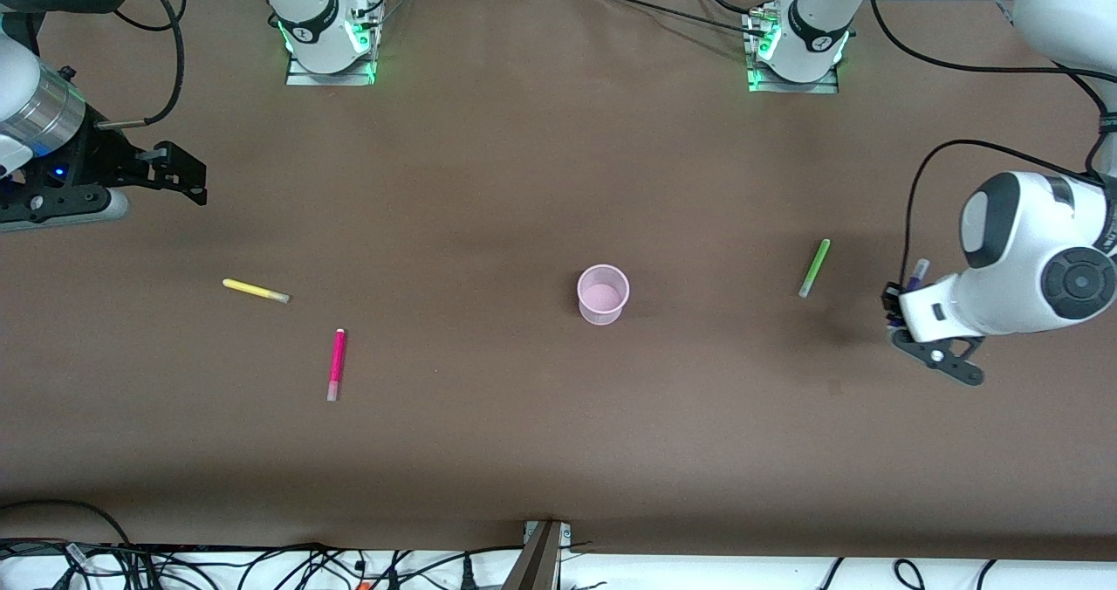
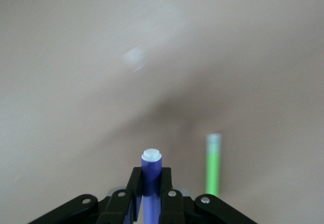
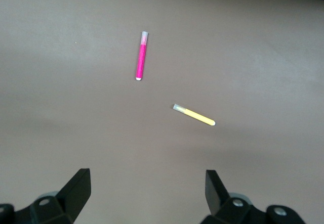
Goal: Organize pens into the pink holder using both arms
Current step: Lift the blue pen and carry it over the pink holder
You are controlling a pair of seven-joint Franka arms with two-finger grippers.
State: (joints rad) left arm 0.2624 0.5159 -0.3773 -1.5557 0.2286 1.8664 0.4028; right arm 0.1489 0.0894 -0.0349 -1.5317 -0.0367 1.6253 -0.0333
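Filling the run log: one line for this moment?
left gripper: shut on purple pen | right gripper: open, waiting | pink holder: empty

No readable text showing anywhere.
Nothing is displaying a legible word, number, brand or sign: the pens, the pink holder, the table and the arms are all showing plain surfaces.
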